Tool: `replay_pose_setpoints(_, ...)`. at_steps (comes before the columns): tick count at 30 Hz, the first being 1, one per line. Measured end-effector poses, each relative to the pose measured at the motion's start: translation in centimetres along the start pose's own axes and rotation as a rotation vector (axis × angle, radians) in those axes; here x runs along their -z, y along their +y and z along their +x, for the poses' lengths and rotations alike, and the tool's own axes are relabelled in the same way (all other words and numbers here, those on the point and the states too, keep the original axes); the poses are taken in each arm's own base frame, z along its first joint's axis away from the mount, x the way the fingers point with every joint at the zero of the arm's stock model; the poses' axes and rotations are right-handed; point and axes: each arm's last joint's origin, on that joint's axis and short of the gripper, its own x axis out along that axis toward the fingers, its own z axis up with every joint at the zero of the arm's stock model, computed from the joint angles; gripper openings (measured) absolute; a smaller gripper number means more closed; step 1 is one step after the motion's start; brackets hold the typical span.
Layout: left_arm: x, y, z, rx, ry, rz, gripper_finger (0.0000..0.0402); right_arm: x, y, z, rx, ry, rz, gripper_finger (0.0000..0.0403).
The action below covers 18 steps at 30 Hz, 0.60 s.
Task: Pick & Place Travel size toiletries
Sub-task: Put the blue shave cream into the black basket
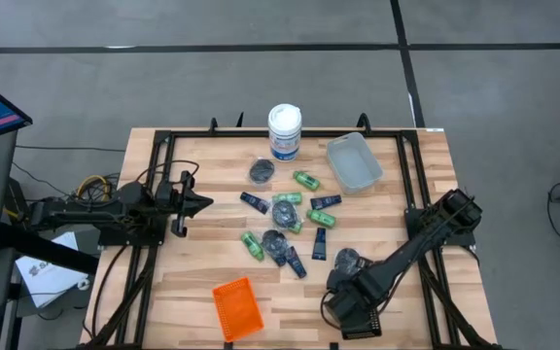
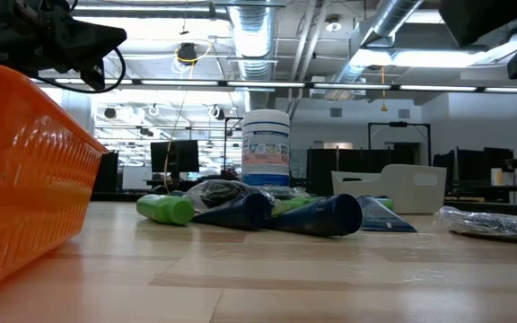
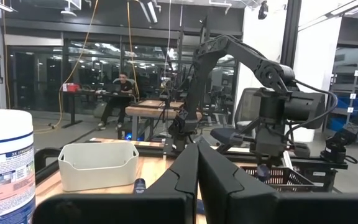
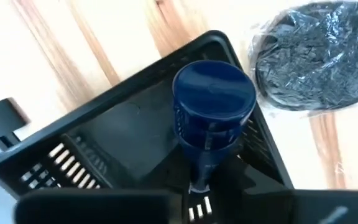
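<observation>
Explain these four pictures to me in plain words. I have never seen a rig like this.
Two dark robot arms work at a wooden table. One picture looks straight down, one sits at table height, and one comes from each arm's wrist. On the table lie small green bottles, dark blue tubes and wrapped grey pucks, plus a white canister, a clear tray and an orange tray. The right gripper holds a blue tube over a black tray. The left gripper waits shut at the left side.
</observation>
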Motion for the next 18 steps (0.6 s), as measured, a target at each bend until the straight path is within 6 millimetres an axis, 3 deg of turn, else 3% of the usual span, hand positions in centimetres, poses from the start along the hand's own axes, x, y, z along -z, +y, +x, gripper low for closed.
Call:
replay_pose_setpoints(12,0.00,0.00,0.01,0.000,0.000,0.000,0.0001,-0.64,-0.21,0.28,-0.050,0.108,0.054,0.0028)
replay_pose_setpoints(18,0.00,0.00,0.01,0.000,0.000,0.000,0.0001,-0.58,-0.19,0.27,-0.062,0.137,0.074,0.0051)
